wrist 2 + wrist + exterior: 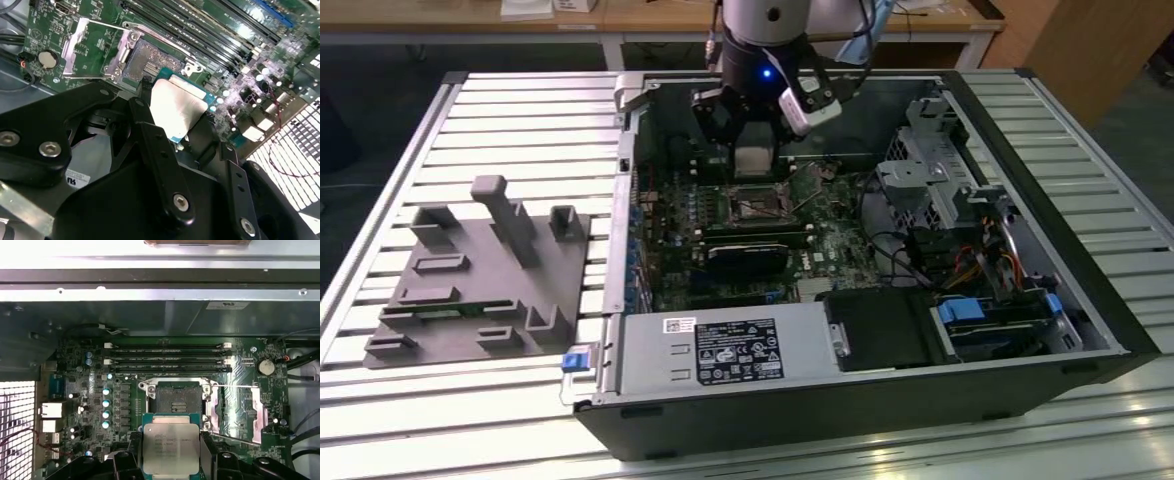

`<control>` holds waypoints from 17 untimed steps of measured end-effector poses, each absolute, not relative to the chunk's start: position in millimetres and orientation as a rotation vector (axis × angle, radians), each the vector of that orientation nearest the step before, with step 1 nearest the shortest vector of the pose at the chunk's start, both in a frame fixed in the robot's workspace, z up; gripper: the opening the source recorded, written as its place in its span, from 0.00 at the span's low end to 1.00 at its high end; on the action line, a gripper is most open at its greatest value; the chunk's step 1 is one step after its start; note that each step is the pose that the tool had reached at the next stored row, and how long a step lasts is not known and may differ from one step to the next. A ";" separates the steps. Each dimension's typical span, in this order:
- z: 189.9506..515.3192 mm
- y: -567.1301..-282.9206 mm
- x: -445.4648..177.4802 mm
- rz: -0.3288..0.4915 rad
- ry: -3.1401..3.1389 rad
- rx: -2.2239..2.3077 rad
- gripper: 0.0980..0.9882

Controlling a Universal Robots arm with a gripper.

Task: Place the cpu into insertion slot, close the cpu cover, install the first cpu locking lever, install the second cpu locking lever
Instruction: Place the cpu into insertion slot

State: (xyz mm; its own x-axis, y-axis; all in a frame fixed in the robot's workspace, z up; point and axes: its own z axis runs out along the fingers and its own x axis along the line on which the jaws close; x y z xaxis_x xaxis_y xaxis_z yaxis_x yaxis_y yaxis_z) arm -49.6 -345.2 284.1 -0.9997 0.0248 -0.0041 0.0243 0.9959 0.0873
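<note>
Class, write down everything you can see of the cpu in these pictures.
The cpu is a small, flat, square chip with a silvery-tan metal top bearing faint print, and a green-blue board rim shows along its edge. The pincer grips it by two opposite sides, its top facing the wrist cameras. In both wrist views it sits just beside the open insertion slot, not yet seated.

We can read no word or number for certain. We see lines of print on the cpu, on the white label atop the power supply at the lower edge of the case in the exterior view, and on a sticker on its wall.
</note>
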 end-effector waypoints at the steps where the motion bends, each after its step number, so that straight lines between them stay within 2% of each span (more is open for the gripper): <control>1: 282.3 -344.8 -49.3 0.137 3.133 0.039 0.50; 17: 264.5 -341.2 -40.9 0.131 3.133 0.039 0.50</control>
State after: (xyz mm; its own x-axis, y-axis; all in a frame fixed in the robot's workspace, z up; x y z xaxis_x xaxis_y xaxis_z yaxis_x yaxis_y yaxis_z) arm -40.9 -341.2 264.5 -0.9997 0.0250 -0.0042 0.0246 0.9962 0.0833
